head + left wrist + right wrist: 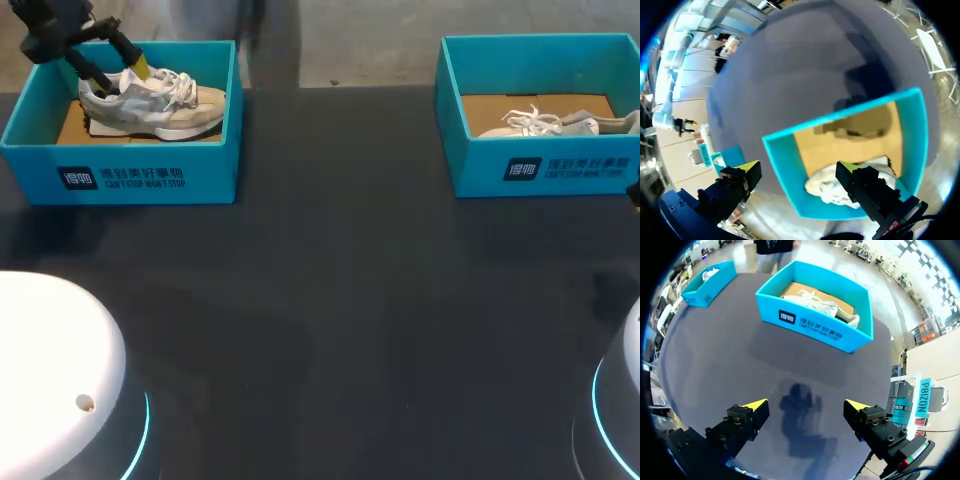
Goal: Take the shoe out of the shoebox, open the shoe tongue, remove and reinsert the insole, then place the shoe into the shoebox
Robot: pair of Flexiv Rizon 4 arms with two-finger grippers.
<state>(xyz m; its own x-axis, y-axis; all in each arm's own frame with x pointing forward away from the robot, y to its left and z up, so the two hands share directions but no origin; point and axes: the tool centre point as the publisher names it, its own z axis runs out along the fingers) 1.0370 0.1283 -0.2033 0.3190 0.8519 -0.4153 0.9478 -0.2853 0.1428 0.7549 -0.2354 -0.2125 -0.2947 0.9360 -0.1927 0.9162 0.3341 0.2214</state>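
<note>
A grey and beige sneaker [155, 100] lies in the left teal shoebox [125, 175] at the table's back left. My left gripper [115, 72] hangs open over that box's heel end. In the left wrist view the open left gripper [797, 168] straddles the shoebox wall [785, 170]: one finger is over the sneaker [827, 187], the other is outside the box. My right gripper [806, 404] is open and empty above the bare dark table, well short of the right shoebox [815, 325], which holds a white shoe [820, 302].
The right teal shoebox [545, 165] with its white shoe [545, 124] stands at the back right. Dark tabletop [340, 300] stretches between and in front of the boxes. White robot bases [50, 370] sit at the near corners.
</note>
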